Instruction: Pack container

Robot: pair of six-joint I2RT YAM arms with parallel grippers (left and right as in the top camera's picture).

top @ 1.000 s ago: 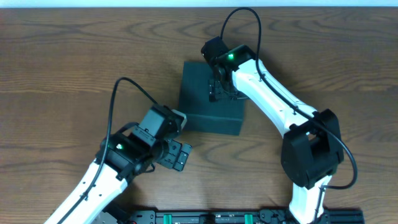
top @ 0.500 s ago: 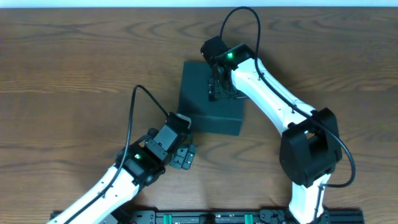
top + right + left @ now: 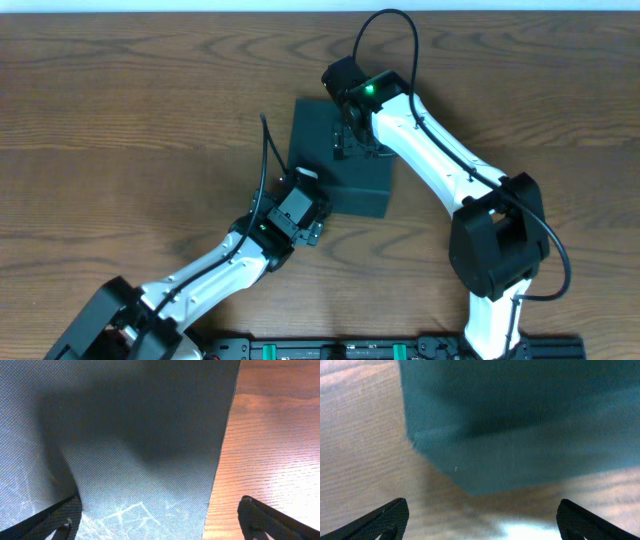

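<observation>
While both pincers stand spread wide, holding nothing, I find the container [image 3: 318, 165] on the desk [image 3: 120, 120]: a corner just ahead of my left pincer [image 3: 482, 520], its top directly beneath my right pincer [image 3: 160, 517]. It looks like light, stiff, matte cardboard, so I'd grip across opposite side walls.

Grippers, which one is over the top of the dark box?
The right gripper, poised above the container; the left gripper is off its near corner, beside it.
</observation>
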